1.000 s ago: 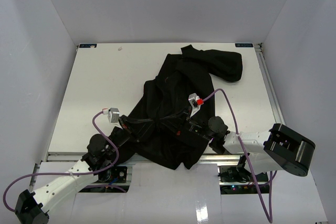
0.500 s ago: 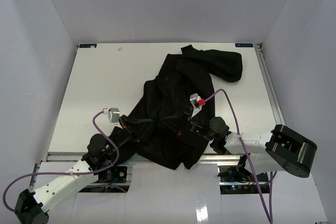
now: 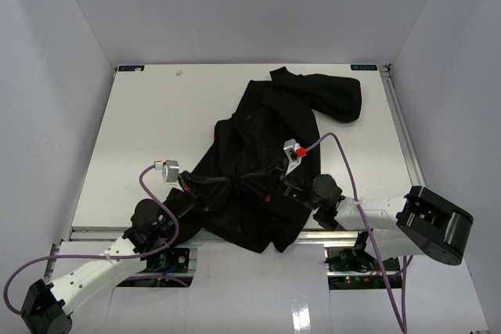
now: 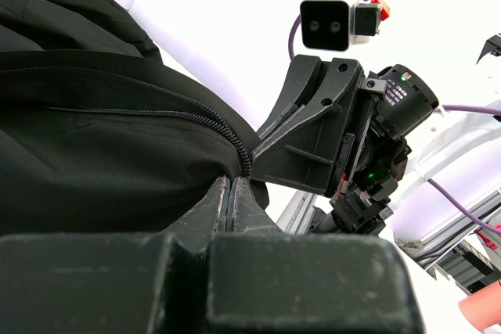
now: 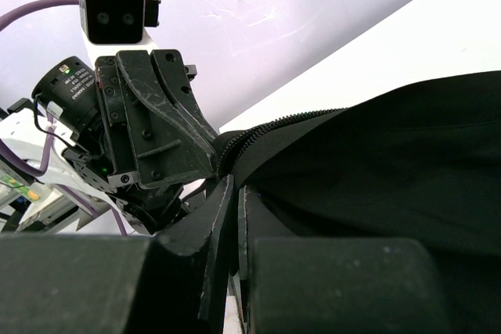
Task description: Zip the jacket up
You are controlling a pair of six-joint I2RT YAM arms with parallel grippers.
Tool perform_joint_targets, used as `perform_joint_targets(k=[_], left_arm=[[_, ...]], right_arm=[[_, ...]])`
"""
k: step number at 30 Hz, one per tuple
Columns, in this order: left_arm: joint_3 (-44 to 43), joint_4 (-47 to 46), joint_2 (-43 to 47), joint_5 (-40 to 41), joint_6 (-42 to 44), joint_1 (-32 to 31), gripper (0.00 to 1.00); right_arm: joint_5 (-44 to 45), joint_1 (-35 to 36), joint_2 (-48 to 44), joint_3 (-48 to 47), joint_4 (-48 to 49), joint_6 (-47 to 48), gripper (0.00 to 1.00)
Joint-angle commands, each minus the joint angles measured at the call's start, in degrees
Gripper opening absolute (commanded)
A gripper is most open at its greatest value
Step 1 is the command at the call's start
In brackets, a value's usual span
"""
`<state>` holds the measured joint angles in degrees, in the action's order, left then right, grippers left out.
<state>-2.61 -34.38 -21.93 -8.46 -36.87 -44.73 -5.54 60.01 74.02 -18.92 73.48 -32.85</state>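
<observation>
Close to the arms, the left gripper (image 4: 232, 184) is squeezed shut on the jacket (image 4: 102, 146) edge by the zipper (image 4: 200, 119). The right gripper (image 5: 235, 187) is shut tight on the same edge, facing it. The jacket lies bunched up on the white table (image 3: 156, 115), with one sleeve (image 3: 333, 95) at the far side.

Plain black jacket (image 3: 258, 185), white table (image 3: 156, 131), purple cables (image 5: 35, 8)
</observation>
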Motion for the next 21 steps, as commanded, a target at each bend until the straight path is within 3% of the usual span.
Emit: perform_joint_targets(k=[1,21], left_arm=[[2.4,-2.2,0.0,-1.8,-0.4,0.0,0.00],[2.2,-3.1,-1.3,-2.2,-0.5,0.0,0.00]], right_arm=[[1.8,0.0,-1.7,-1.2,17.1,0.9,0.08],[2.1,-0.1,-1.6,-1.5,17.4,0.9,0.08]])
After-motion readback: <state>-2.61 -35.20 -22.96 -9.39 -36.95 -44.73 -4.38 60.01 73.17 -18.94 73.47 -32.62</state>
